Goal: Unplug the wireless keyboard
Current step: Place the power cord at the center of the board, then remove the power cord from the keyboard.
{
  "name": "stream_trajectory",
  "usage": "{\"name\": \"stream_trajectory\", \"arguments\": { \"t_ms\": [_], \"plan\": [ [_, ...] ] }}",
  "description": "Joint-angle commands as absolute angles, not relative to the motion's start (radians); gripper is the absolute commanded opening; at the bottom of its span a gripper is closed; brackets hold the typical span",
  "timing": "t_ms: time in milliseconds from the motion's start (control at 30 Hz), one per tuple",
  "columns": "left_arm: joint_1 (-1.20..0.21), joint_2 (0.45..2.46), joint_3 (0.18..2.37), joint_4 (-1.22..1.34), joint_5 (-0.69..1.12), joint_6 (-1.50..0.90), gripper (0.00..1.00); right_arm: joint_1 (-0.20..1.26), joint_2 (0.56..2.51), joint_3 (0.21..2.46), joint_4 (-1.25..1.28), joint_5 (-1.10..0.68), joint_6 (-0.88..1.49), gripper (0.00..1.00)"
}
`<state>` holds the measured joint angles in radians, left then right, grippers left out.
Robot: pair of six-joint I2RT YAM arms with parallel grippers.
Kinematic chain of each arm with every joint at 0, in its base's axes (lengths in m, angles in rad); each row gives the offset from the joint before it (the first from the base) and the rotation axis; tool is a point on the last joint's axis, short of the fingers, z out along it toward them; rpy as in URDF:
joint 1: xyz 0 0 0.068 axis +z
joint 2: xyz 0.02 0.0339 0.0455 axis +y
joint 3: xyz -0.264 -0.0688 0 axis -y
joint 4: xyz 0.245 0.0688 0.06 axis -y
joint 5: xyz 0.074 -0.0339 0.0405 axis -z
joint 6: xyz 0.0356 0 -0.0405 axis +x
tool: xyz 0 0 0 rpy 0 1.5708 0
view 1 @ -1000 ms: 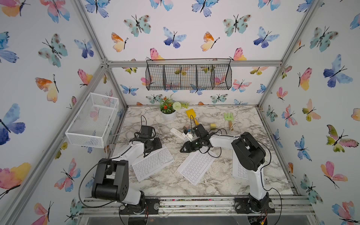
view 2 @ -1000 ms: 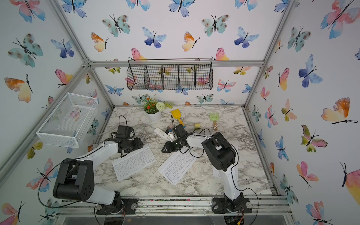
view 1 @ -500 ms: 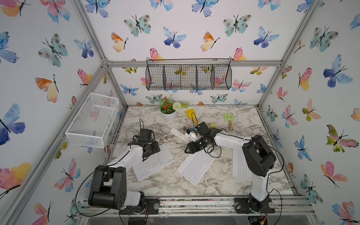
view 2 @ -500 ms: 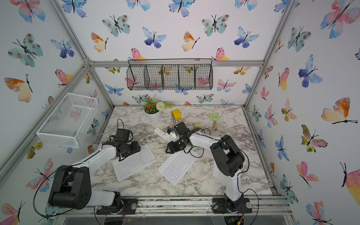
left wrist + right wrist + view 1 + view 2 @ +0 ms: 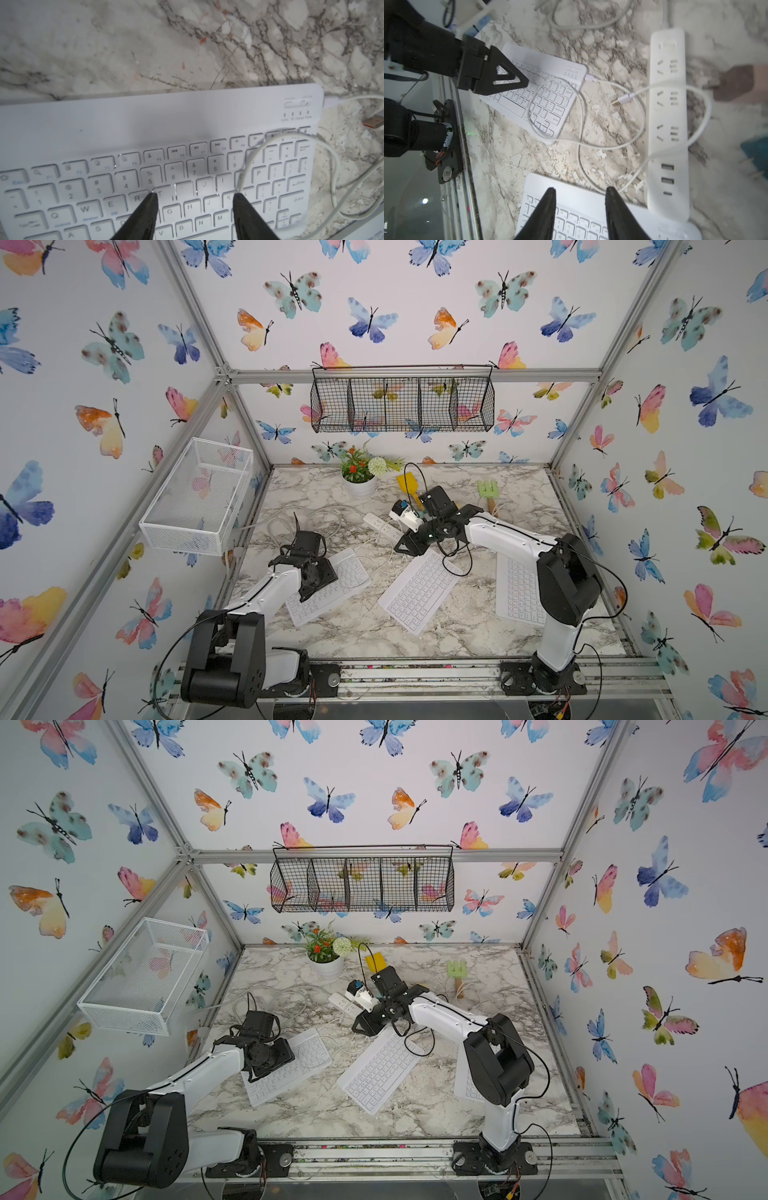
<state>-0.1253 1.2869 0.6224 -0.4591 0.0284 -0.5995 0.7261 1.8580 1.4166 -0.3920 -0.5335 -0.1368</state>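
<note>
shows left gripper (image 5: 195,194) spread and empty over the wireless keyboard (image 5: 187,120), white cable (image 5: 591,79) plugged in at the corner ahead. catches right gripper (image 5: 581,188) parted and empty above a second keyboard (image 5: 571,218).

Overall light: bright, even and diffuse in both top views; my bench (image 5: 374,639) carries only soft shadows
Shadow: a faint grey patch on the keyboard (image 5: 166,116) just ahead of my left tool (image 5: 195,194)
Glare: tiny glints on key edges in the left wrist view
Blur: the right wrist view smears around the brown shape (image 5: 735,85); the power strip (image 5: 668,116) stays fairly sharp
Edges: both top views bow the frame rails (image 5: 415,375)
</note>
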Motion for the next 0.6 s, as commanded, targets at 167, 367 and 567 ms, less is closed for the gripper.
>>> {"name": "stream_trajectory", "arguments": {
  "t_ms": [167,367,567],
  "plan": [
    [-0.114,1.319,0.587,-0.447,-0.012,-0.603,0.60,0.733,2.008,1.551,-0.359,-0.635,-0.582,0.45],
    [-0.114,1.340,0.594,-0.491,-0.047,-0.635,0.61,0.773,2.165,1.734,-0.439,-0.525,-0.776,0.48],
    [-0.114,1.412,0.636,-0.572,-0.042,-0.649,0.62,0.784,2.331,1.920,-0.525,-0.477,-0.898,0.49]
  ]
}}
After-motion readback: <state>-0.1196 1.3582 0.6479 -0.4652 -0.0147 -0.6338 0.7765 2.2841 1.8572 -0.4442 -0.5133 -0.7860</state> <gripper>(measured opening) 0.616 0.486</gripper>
